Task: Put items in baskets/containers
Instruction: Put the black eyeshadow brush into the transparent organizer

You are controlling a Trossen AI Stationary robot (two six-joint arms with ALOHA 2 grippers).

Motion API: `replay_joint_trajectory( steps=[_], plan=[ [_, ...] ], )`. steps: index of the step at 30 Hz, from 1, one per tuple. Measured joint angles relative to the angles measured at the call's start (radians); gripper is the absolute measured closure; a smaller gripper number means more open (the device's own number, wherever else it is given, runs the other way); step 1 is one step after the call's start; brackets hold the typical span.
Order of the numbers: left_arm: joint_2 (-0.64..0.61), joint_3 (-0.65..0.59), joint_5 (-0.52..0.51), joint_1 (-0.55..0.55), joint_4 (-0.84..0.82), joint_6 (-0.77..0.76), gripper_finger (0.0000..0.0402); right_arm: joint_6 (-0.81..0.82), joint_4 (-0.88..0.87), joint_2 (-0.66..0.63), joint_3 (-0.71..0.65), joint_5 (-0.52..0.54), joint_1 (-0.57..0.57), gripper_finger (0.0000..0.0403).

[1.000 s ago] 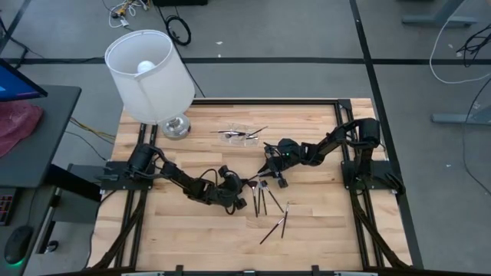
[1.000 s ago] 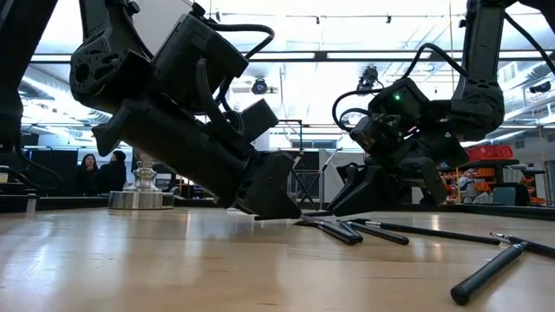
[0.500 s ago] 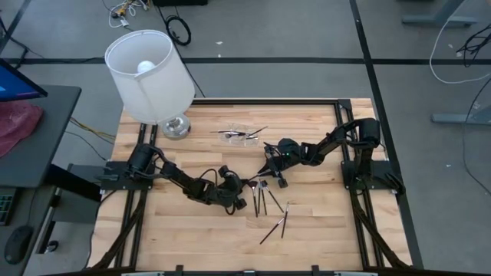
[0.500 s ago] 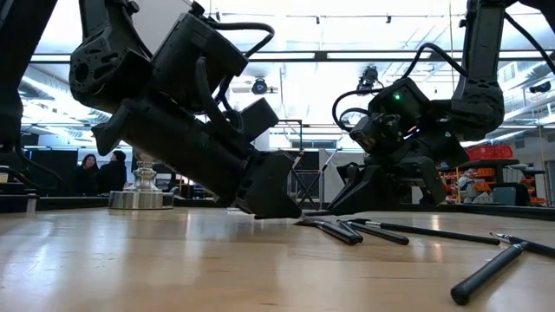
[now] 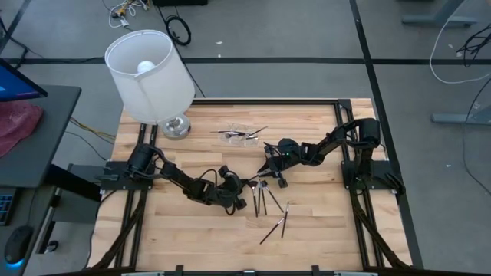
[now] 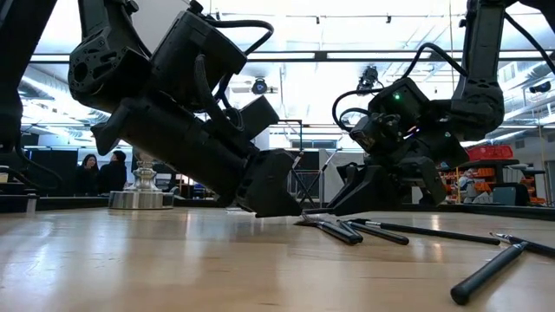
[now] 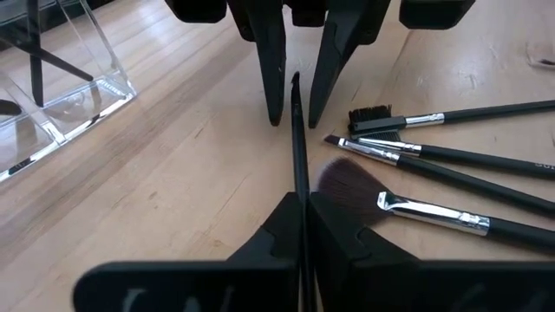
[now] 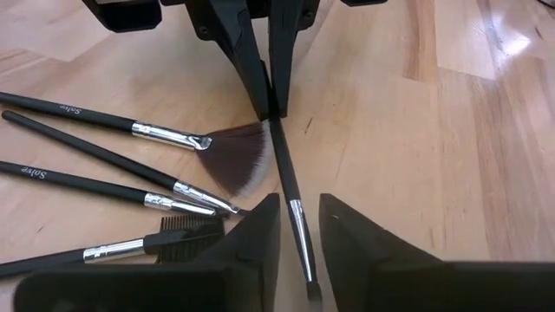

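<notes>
One thin makeup brush (image 7: 299,165) pinched tight in my left gripper (image 7: 305,227), mid-table. Right gripper (image 8: 299,227) fingers apart around its far end. Light, stiff, slippery; hold handle, not soft bristles.

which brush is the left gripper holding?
The thin dark-handled brush, pinched in the shut left gripper, reaching between the right gripper's fingers. The fan brush and others lie loose.

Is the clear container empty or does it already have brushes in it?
Not empty: the clear container on the table's far side has dark brush handles lying in it, seen from above and in the left wrist view.
</notes>
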Motion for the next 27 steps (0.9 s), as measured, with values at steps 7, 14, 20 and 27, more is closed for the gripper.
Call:
replay_joint_trajectory(
  steps=[7, 14, 20, 27],
  plan=[
    [0.000, 0.000, -0.003, 0.000, -0.001, 0.002, 0.0384, -0.003, -0.001, 0.000, 0.000, -0.005, 0.000, 0.0366],
    [0.000, 0.000, -0.001, -0.001, 0.000, 0.003, 0.0385, -0.010, -0.005, 0.000, 0.000, -0.031, 0.003, 0.0387],
    [0.000, 0.000, -0.003, -0.001, -0.001, 0.000, 0.0379, -0.010, -0.003, 0.000, 0.000, -0.030, 0.003, 0.0387],
    [-0.013, 0.000, -0.004, -0.002, -0.013, -0.004, 0.0361, 0.001, -0.006, -0.007, 0.000, -0.027, 0.003, 0.0387]
  ],
)
